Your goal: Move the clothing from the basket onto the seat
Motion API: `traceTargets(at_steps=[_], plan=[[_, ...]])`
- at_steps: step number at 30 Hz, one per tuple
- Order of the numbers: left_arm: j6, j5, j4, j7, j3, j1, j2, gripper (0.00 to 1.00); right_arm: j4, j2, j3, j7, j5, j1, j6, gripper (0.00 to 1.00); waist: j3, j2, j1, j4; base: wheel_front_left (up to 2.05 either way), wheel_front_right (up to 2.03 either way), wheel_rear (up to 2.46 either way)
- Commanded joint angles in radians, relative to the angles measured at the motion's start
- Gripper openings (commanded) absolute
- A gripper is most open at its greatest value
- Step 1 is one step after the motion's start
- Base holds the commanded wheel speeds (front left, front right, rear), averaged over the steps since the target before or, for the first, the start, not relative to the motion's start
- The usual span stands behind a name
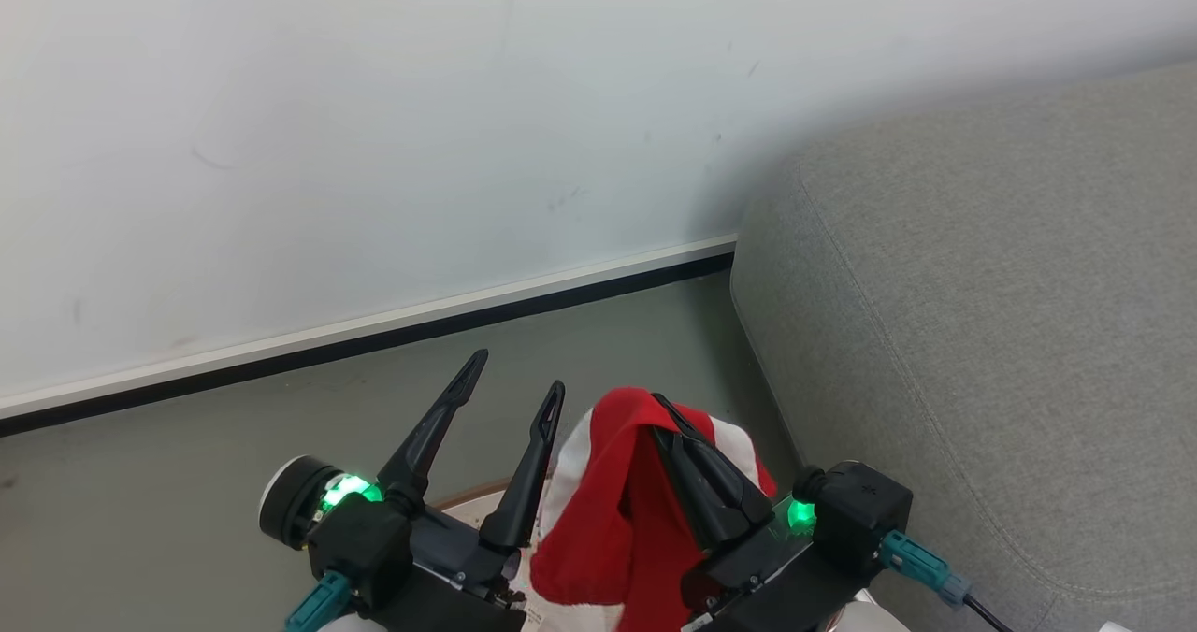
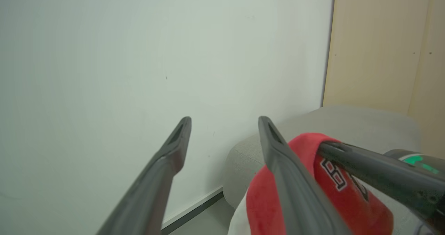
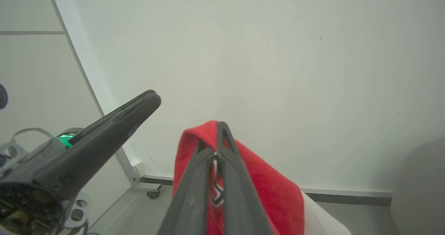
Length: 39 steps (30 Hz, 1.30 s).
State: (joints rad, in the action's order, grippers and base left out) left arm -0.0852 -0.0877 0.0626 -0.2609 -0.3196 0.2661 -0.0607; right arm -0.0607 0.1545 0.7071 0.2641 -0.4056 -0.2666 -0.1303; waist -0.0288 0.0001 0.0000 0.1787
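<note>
- Wall, plain and pale, rises behind the seat; a white and black skirting strip runs along its foot to the seat's corner.
- Grey floor spreads out beside the seat, on the side where both tools hang.
- A beige panel stands behind the seat in the left wrist view.
- The right tool has its fingers pressed together on the clothing, a red garment with white trim. It drapes over the fingertips and hangs down on both sides.
- The clothing is held off the floor just beside the seat's rounded edge, apart from it, with a narrow strip of floor showing between them.
- White lettering shows on the red cloth under the right tool's finger.
- The left tool has its fingers spread and holds nothing. It sits on the clothing's side away from the seat, its nearer finger close against the cloth; whether they touch I cannot tell.
- A sliver of the basket, its brown rim, shows beneath the left tool, farther from the seat than the clothing.
</note>
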Motion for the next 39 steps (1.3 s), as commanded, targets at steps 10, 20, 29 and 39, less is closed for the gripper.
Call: traceTargets(at_steps=[10, 20, 29, 39], plan=[[0.009, -0.003, 0.007, -0.004, 0.016, -0.023, -0.015, 1.00, 0.023, 0.002, -0.025, 0.002, 0.011, 0.006, -0.001, 0.00, -0.012, -0.0001, 0.0000, 0.013, 0.00, 0.00, 0.00], [0.011, 0.009, 0.005, -0.004, 0.008, 0.009, -0.020, 1.00, 0.066, 0.004, -0.070, 0.002, 0.032, -0.015, -0.001, 0.00, -0.070, -0.0001, 0.0000, 0.074, 0.00, 0.00, 0.00], [0.005, 0.026, -0.016, -0.003, -0.006, 0.062, -0.040, 1.00, 0.115, -0.010, -0.127, 0.002, 0.050, -0.034, -0.001, 0.00, -0.146, -0.0001, 0.0000, 0.173, 0.00, 0.00, 0.00], [-0.006, 0.040, -0.037, 0.025, -0.033, 0.128, -0.064, 1.00, 0.163, -0.046, -0.181, 0.002, 0.063, -0.044, -0.001, 0.00, -0.233, -0.0001, 0.0000, 0.304, 0.00, 0.00, 0.00]])
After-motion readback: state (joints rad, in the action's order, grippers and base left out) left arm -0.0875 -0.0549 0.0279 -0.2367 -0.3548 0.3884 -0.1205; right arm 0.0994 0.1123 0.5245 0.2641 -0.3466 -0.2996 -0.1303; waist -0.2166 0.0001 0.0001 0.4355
